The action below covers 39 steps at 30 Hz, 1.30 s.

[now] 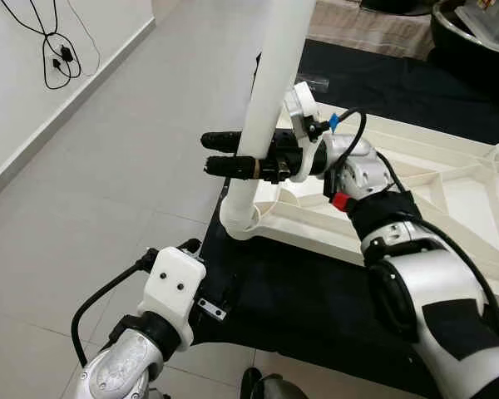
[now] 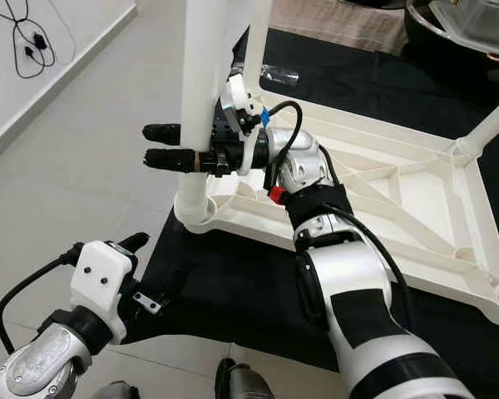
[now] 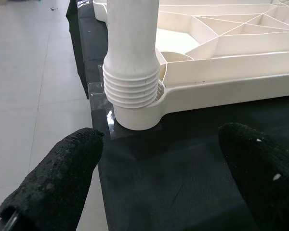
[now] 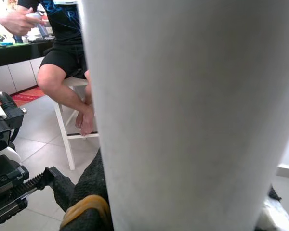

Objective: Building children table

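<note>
The white table top lies upside down on a black mat. A white table leg stands tilted in the near corner socket; in the left wrist view its threaded end still shows several threads above the socket. My right gripper is shut on the leg at mid height, one black finger on each side. My left gripper is open, low over the mat just in front of that corner, with nothing between its fingers. A second leg stands in a far corner.
A person sits on a white stool beyond the leg, seen from the right wrist. Grey tiled floor stretches to the left, with a black cable by the wall. A dark container stands at the back right.
</note>
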Tool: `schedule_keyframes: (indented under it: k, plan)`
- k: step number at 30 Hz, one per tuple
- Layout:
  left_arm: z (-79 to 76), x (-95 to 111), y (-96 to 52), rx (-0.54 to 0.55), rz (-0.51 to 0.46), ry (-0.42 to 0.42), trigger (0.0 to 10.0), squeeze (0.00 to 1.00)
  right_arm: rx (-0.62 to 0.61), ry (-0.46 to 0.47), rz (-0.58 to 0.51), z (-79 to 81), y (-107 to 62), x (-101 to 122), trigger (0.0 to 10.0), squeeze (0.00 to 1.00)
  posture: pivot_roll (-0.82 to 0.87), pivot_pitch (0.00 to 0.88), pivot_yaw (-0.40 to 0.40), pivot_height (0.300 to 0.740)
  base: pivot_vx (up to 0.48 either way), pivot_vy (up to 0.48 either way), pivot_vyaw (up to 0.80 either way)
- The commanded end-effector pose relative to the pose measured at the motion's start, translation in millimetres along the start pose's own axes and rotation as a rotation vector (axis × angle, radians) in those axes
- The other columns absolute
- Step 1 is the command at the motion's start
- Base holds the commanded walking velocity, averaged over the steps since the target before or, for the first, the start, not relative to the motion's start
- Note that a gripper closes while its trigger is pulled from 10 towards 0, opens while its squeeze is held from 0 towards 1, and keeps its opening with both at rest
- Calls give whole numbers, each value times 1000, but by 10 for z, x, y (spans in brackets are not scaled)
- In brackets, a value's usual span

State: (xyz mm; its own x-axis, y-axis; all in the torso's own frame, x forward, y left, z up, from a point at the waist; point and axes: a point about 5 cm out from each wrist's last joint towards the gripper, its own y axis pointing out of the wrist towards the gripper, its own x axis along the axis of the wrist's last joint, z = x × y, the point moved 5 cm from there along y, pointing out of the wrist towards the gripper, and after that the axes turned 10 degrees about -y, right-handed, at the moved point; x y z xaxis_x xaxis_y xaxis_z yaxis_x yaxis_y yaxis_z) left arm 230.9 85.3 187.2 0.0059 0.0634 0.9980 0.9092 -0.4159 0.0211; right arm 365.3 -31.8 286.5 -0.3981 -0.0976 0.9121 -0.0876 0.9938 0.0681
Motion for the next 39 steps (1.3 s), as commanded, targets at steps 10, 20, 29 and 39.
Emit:
schedule_keyframes:
  k: [10, 20, 29, 39]
  plan:
    - [-12, -26, -5, -3, 9, 10, 10000, 0, 58, -10, 85, 33, -127, -33, 10000, 0, 134, 230, -143, 740, 0, 0, 0]
    - [-30, -27, 2, -4, 8, 15, 10000, 0, 101, -12, 90, 118, -2, -134, 10000, 0, 140, 232, -147, 740, 0, 0, 0]
    - [-27, -4, -11, 6, 2, 14, 10000, 0, 90, -22, 98, 117, 58, -175, 10000, 0, 138, 239, -154, 740, 0, 0, 0]
    - [-33, -26, -5, 5, 6, 14, 10000, 0, -11, -72, 107, -55, 62, -65, 10000, 0, 130, 236, -156, 740, 0, 0, 0]
